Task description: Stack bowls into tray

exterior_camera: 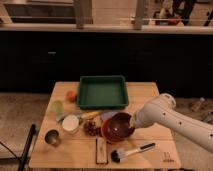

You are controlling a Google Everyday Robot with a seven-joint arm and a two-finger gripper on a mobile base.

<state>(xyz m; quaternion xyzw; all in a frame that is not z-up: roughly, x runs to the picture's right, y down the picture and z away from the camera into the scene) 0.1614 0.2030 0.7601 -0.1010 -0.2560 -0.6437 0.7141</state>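
The dark-green tray point(102, 92) sits at the back middle of the wooden table. The dark maroon bowl point(120, 125) is in front of it, over the orange-red bowl point(107, 134), whose rim shows at the lower left. My gripper point(131, 123) is at the end of the white arm coming in from the right. It is at the maroon bowl's right rim and shut on it. I cannot tell whether the maroon bowl rests in the orange-red bowl or hangs just above it.
An orange fruit point(71, 95) and a green object point(58, 106) lie left of the tray. A white cup point(70, 122), a metal cup point(52, 136), brown food point(91, 128), a light block point(101, 150) and a brush point(130, 151) are near the front.
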